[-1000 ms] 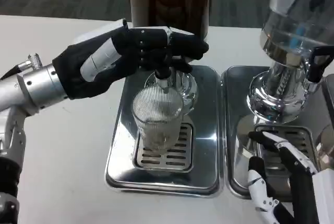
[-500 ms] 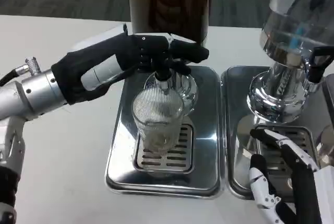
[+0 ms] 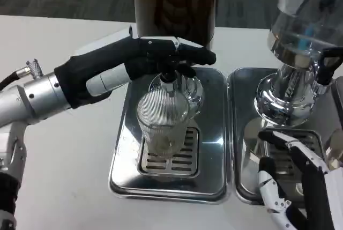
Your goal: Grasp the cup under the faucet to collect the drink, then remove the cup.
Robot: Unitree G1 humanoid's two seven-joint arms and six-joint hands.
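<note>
A ribbed clear glass cup (image 3: 162, 120) stands upright on the grate of the left drip tray (image 3: 120, 155), directly under the black faucet (image 3: 168, 80) of the dark drink dispenser (image 3: 174, 2). My left hand (image 3: 144, 58), black-backed, reaches in from the left and lies over the faucet's lever, fingers stretched across its top and thumb below it. It is above the cup and does not touch it. My right hand (image 3: 297, 179) hovers at the lower right with its fingers apart, holding nothing, a tray's width from the cup.
A second dispenser (image 3: 300, 42) with a chrome base stands at the right on its own drip tray (image 3: 238, 133), behind my right hand. White table (image 3: 64, 160) lies to the left of the trays.
My left hand has kept its place over the faucet lever, turning only a little. The right hand has stayed about where it was. The cup has stayed put.
</note>
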